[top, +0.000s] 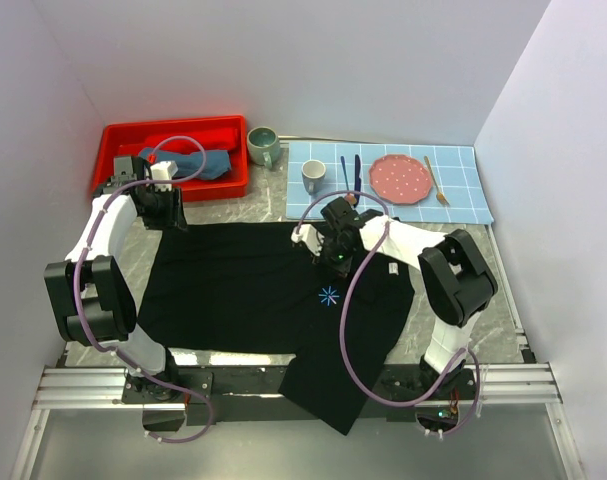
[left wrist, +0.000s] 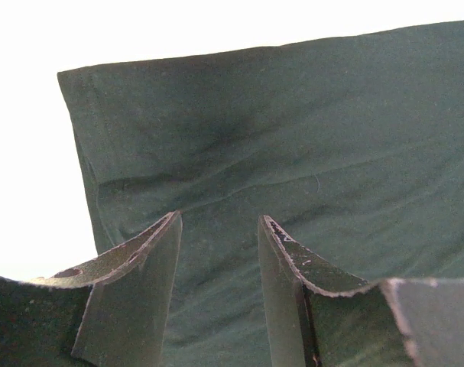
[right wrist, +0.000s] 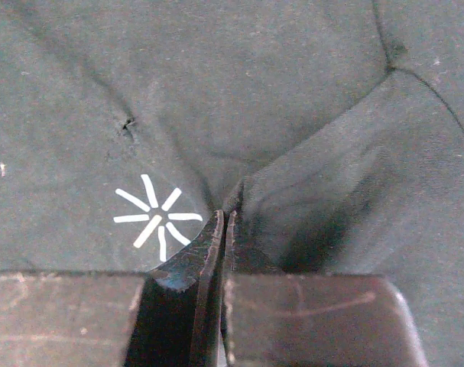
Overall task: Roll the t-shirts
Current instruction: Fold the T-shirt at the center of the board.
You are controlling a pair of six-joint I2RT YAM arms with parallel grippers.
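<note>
A large black t-shirt (top: 243, 285) lies spread flat on the table, its light-blue starburst logo (top: 329, 296) right of centre. My right gripper (top: 333, 260) is down on the cloth just behind the logo. In the right wrist view it (right wrist: 224, 214) is shut, pinching a puckered fold of the black shirt (right wrist: 308, 191) beside the starburst (right wrist: 157, 215). My left gripper (top: 169, 215) hovers at the shirt's far left corner. It (left wrist: 219, 223) stands open in the left wrist view, with flat cloth (left wrist: 293, 130) under it and nothing between the fingers. A slate-blue rolled t-shirt (top: 198, 163) lies in the red bin (top: 173, 128).
A green mug (top: 262, 145) stands right of the bin. The blue-checked placemat (top: 463, 195) at the back right holds a grey mug (top: 313, 176), blue cutlery (top: 350, 172), a pink plate (top: 398, 178) and a fork (top: 435, 183). The shirt's near edge hangs over the table front.
</note>
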